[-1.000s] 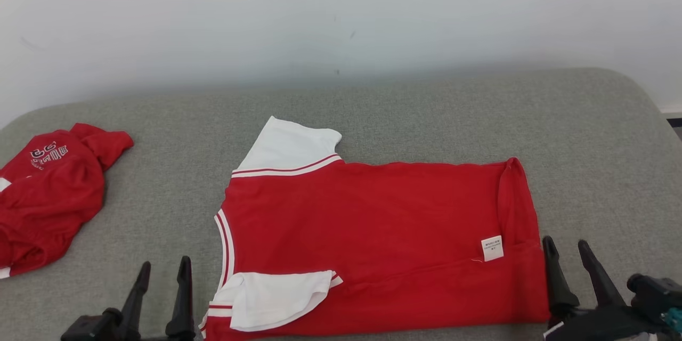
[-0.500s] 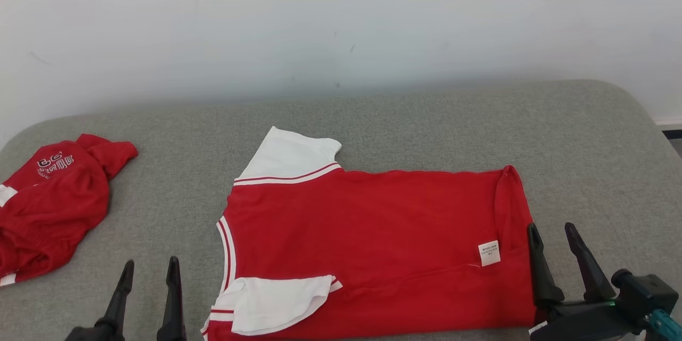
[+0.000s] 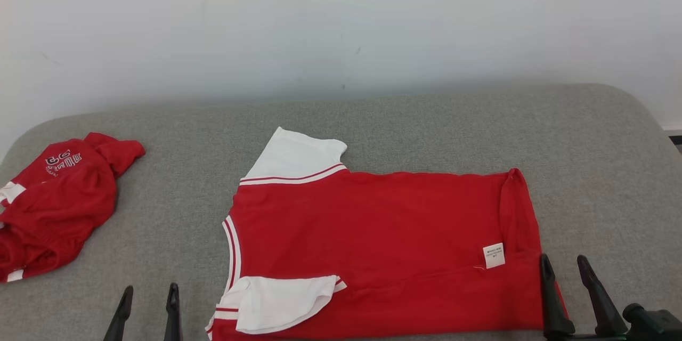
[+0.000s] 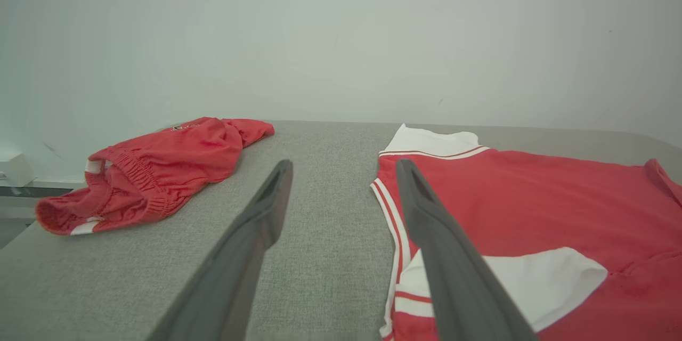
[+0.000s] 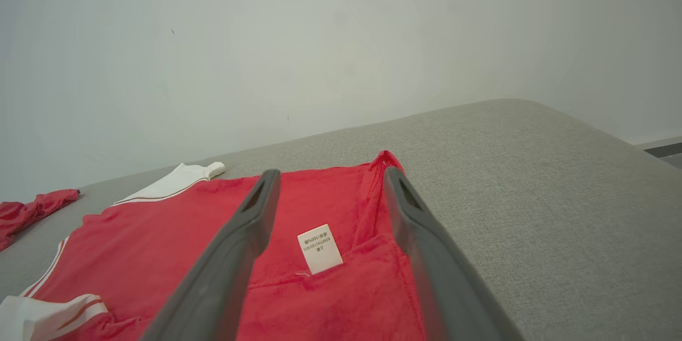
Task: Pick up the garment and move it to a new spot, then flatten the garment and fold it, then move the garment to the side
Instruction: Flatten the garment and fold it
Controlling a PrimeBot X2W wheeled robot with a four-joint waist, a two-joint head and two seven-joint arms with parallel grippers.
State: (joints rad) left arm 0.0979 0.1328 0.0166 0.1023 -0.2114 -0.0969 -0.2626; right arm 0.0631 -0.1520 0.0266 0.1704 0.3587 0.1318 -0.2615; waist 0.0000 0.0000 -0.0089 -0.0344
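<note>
I find two pieces of writing. A small white care label (image 3: 493,255) sits on the red shirt (image 3: 373,234), near the end that lies to my right. From my head view it carries a few lines of tiny dark print that I cannot read. In my right wrist view the print stands upside down to me: three short lines, of which I make out only what looks like "100%". The rest is too small to tell.

On the crumpled red garment (image 3: 53,202) at my far left there is white and black lettering (image 3: 63,160): two large rounded characters over a smaller row, tilted across the cloth. I cannot read it.
</note>
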